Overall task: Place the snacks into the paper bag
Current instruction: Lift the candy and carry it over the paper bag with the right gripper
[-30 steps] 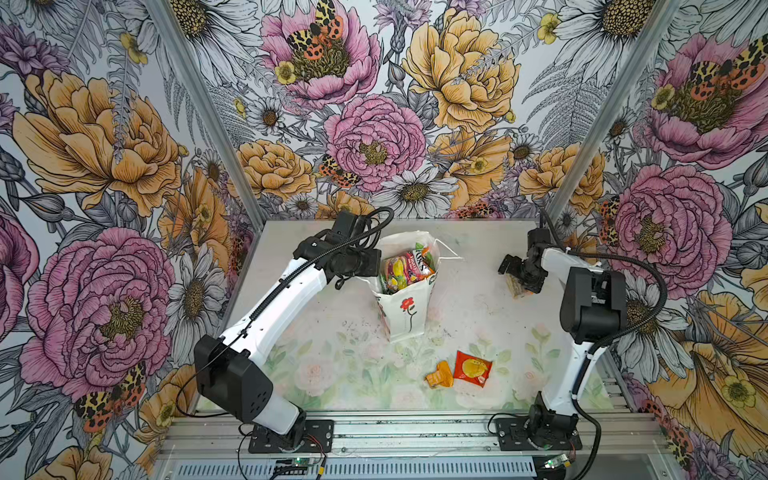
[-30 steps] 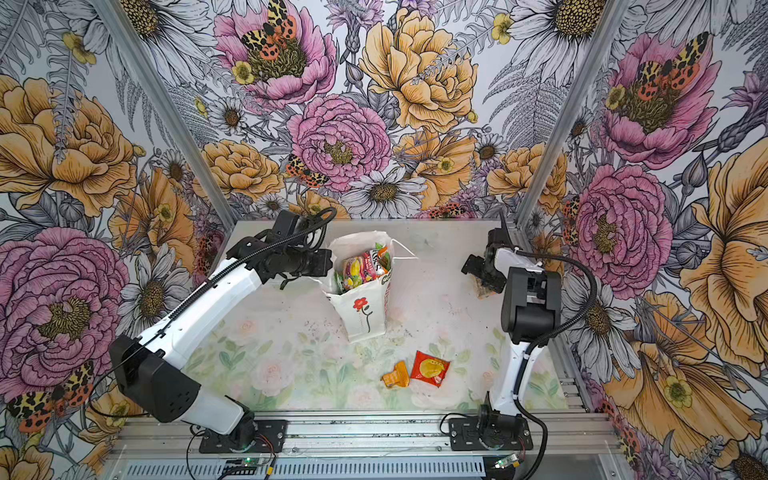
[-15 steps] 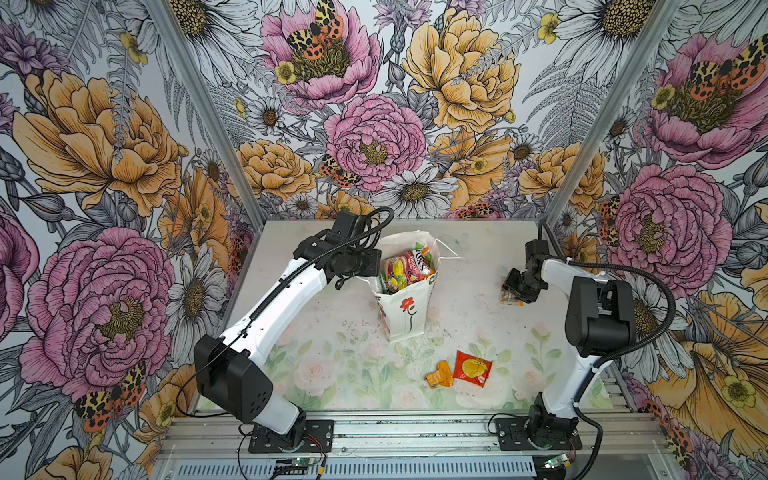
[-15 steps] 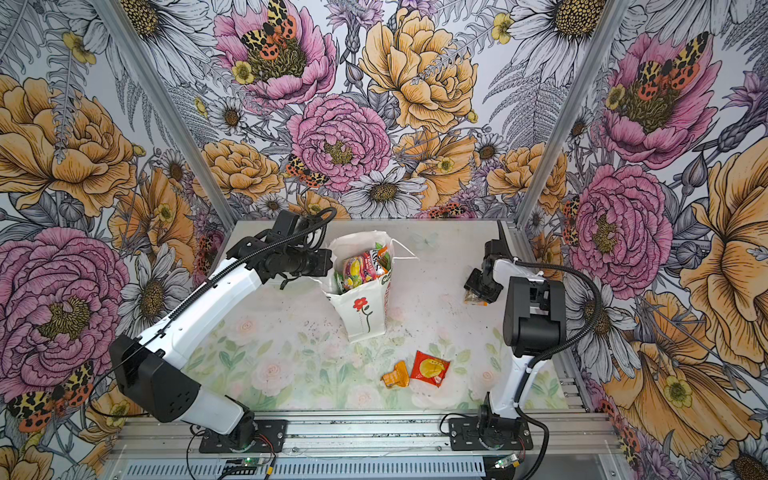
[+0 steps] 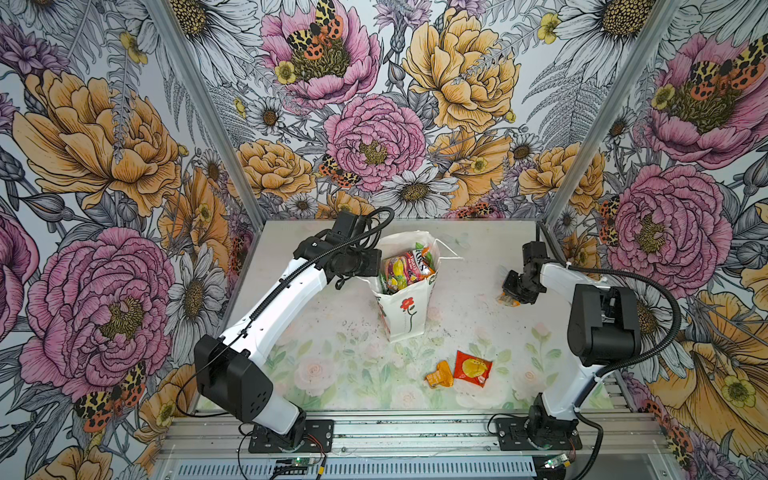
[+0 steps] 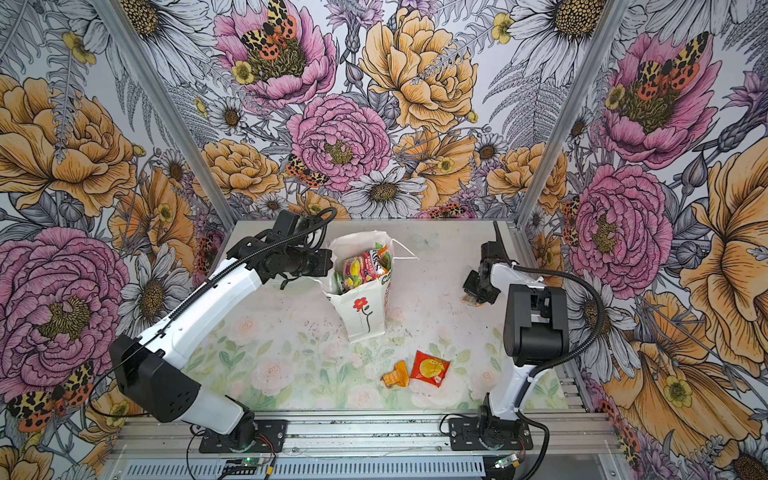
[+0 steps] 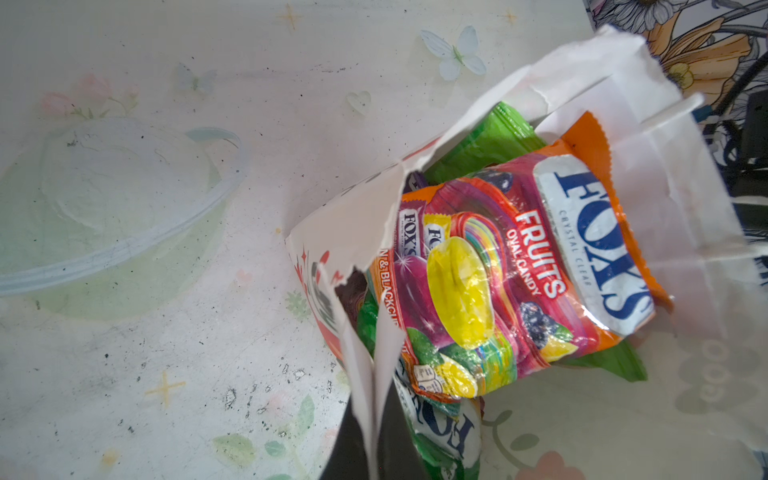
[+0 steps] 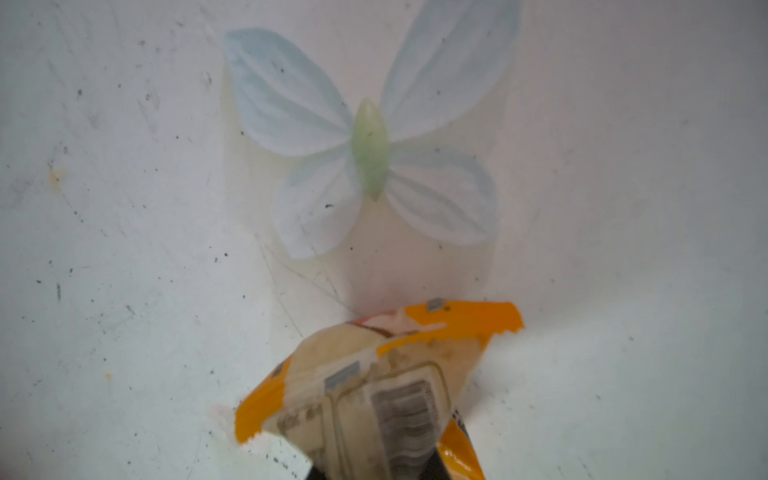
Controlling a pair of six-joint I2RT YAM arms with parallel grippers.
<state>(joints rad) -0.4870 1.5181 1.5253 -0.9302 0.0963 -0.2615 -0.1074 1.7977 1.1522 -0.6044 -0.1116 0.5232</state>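
paper bag (image 5: 405, 309) stands upright mid table (image 5: 316, 353), top edge torn, fox's candy packet (image 7: 519, 270) sticking out on top of others inside. left claw (image 5: 377, 267) is at the bag's left rim, clamped tight on the torn paper edge. right claw (image 5: 513, 295) is low at the table's right side, well apart from the bag, narrow, pinching a clear-and-orange packet (image 8: 374, 386) that touches the table. small orange packet (image 5: 438, 375) and red packet (image 5: 473, 368) lie loose just beside each other near the front edge.

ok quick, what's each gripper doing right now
left gripper: closed, pinching the rim of the paper bag
right gripper: closed on the orange packet
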